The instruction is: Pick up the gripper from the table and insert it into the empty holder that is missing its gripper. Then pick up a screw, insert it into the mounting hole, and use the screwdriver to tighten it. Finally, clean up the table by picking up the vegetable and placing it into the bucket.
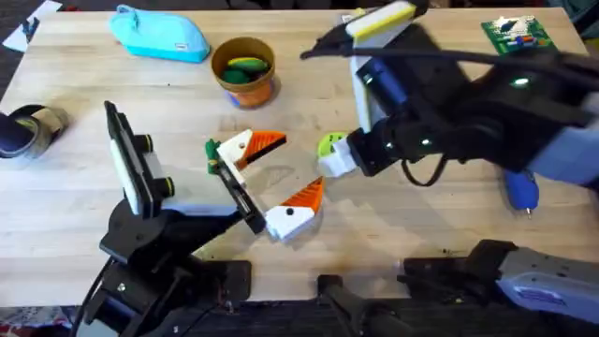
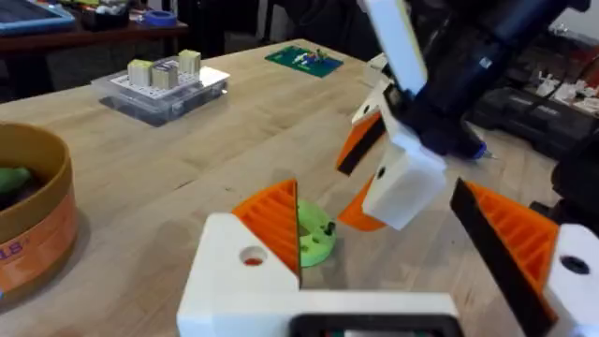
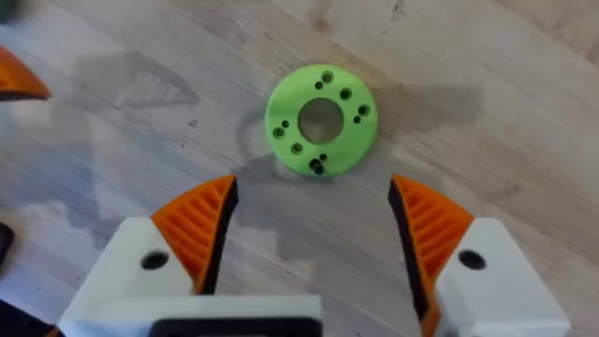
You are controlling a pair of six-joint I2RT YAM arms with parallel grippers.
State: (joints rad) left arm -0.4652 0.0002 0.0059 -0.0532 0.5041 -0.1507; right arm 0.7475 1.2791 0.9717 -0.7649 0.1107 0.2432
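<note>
Even, bright light from above; the table (image 1: 84, 89) reads clear overhead, with soft shadows under my arms. My right arm (image 1: 487, 112), close under the camera, is large, dark and blurred. My right wrist view shows the green disc (image 3: 321, 119) fairly sharp, soft shadow beside it; left wrist background is soft.

A teal zip pouch (image 1: 161, 36) lies at the far left of the wooden surface (image 1: 84, 187). A green circuit board (image 1: 517, 36) lies at the far right. A roll of tape (image 1: 28, 129) rests at the left edge. A lime-green disc with holes (image 3: 321, 118) lies flat near the middle.
</note>
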